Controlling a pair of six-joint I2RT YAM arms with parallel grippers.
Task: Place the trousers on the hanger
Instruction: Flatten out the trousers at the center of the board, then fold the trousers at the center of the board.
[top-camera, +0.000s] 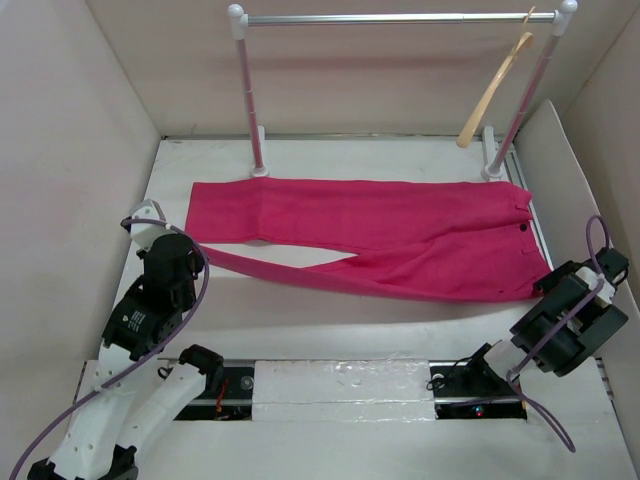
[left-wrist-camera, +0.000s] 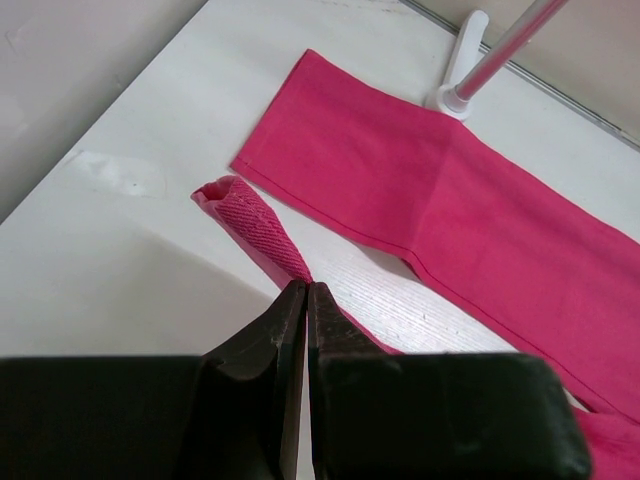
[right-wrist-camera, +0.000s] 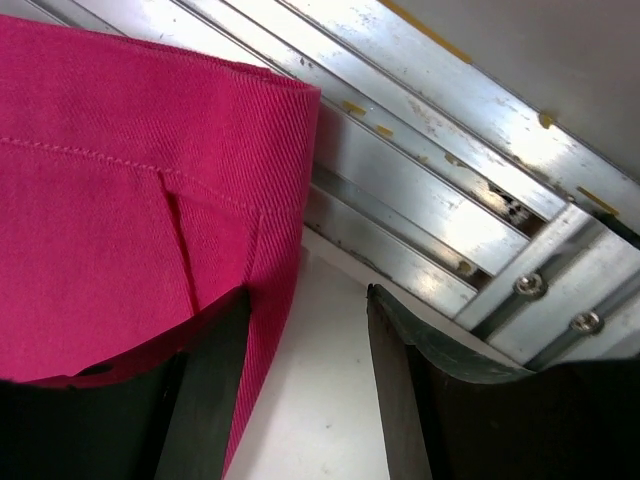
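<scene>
The magenta trousers (top-camera: 400, 235) lie on the white table with the near leg lifted off it, waistband at the right, legs pointing left. The tan wooden hanger (top-camera: 492, 92) hangs on the rail at the back right. My left gripper (top-camera: 198, 256) is shut on the near trouser leg close to its hem; in the left wrist view the bunched hem (left-wrist-camera: 238, 205) sticks out beyond the shut gripper (left-wrist-camera: 305, 290). My right gripper (top-camera: 547, 284) is open at the near waistband corner. In the right wrist view the gripper (right-wrist-camera: 306, 295) has its left finger (right-wrist-camera: 212, 370) over the waistband edge (right-wrist-camera: 270, 150).
The white-and-silver rail frame (top-camera: 400, 18) stands at the back on two feet (left-wrist-camera: 462, 70). Aluminium track (right-wrist-camera: 430, 170) runs along the table's right edge. Pale walls close in left, back and right. A slot with foil (top-camera: 345, 385) lies between the arm bases.
</scene>
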